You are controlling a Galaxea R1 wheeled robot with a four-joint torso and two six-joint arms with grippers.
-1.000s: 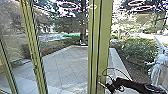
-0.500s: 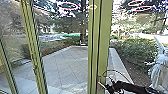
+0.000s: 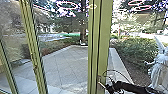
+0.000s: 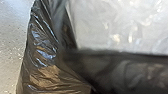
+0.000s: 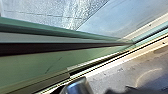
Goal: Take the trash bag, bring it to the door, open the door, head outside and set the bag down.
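Right end effector [image 3: 103, 85] by door frame [image 3: 103, 37] | grip unclear | trash bag [image 4: 45, 53] black, glossy, creased

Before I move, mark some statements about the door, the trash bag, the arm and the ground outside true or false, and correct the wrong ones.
1. In the head view, the right gripper is low down by the wide green upright. True.
2. The right arm comes into the head view from the picture's left. False: it comes in from the right.
3. The left wrist view shows the trash bag with speckled floor beyond it. True.
4. That bag is bright red. False: it is dark and shiny.
5. Paving lies beyond the green frames. True.
6. It has no joint lines. False: lines cross it.
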